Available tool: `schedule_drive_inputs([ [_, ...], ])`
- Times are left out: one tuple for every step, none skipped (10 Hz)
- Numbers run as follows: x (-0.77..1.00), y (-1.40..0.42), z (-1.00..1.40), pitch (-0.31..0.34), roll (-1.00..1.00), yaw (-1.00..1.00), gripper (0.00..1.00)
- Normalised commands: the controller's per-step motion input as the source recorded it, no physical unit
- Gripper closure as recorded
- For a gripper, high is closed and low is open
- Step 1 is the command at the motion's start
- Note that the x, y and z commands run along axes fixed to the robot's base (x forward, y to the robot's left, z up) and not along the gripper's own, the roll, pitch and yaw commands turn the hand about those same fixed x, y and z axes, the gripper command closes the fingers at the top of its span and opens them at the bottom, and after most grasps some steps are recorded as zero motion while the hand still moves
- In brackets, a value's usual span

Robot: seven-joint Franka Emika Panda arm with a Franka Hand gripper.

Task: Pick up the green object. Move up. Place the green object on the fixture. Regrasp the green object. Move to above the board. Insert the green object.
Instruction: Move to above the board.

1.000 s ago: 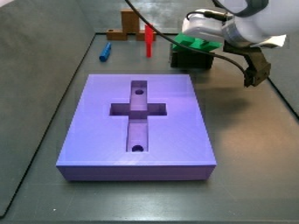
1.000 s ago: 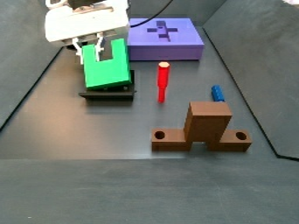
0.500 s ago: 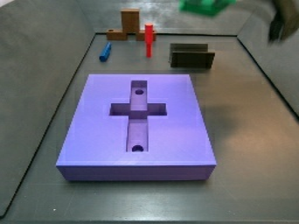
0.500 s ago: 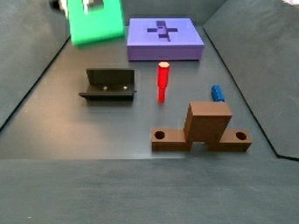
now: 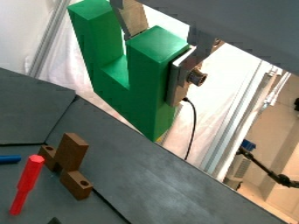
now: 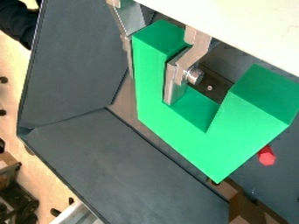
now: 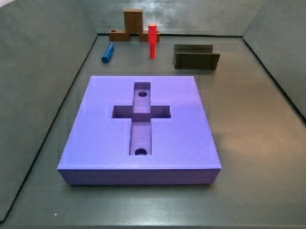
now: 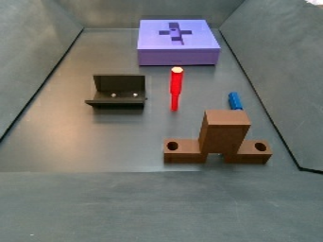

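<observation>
Both wrist views are showing the gripper (image 6: 177,74) high above the bench, out of frame in both side views. Its silver fingers (image 5: 180,77) are clamped on one prong of the green piece (image 5: 131,74), with the square notch and the other prong standing free beside them. The green piece is hanging in the air, touching nothing below.

In a side view, nearest the camera, the purple board (image 7: 107,154) is lying flat in the middle of the bench (image 7: 257,170), its cross-shaped recess (image 7: 141,113) and two small round holes facing up and empty. Beyond it, toward the far right of the bench, the dark fixture (image 7: 198,57) is standing empty. Against the far edge, the blue peg (image 7: 106,54) is lying near the left wall, the red post (image 7: 153,39) is standing upright beside it, and the orange-brown block (image 7: 131,22) is sitting just behind.

My reading is that the regrasp is done and the arm is heading to a spot above the board. The risk lies in the insertion: the hold is on a single prong, so the piece could swivel in the fingers. If it comes down tilted or off-centre, it may catch the rim of the recess, jam, or slip loose and fall onto the board.
</observation>
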Motion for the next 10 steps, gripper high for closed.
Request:
schedule_drive_inputs([
  [-1.29, -1.40, 0.29, -0.069, -1.00, 0.11, 1.00],
  [-1.29, -1.40, 0.27, -0.069, -1.00, 0.11, 1.00],
  [-1.40, -1.36, 0.27, -0.136, -1.00, 0.11, 1.00],
  [-1.40, -1.32, 0.24, -0.147, -1.00, 0.11, 1.00],
  [-1.40, -1.30, 0.25, -0.172, -1.00, 0.11, 1.00],
  [-1.40, -1.29, 0.23, -0.180, -1.00, 0.11, 1.00],
  [-0.64, -0.51, 0.09, -0.223, -1.00, 0.09, 1.00],
  [-0.27, -0.15, 0.01, -0.230, -1.00, 0.08, 1.00],
  [-0.09, -0.03, 0.01, -0.211, -1.00, 0.04, 1.00],
  [-0.07, -0.01, 0.01, -0.223, -1.00, 0.03, 1.00],
])
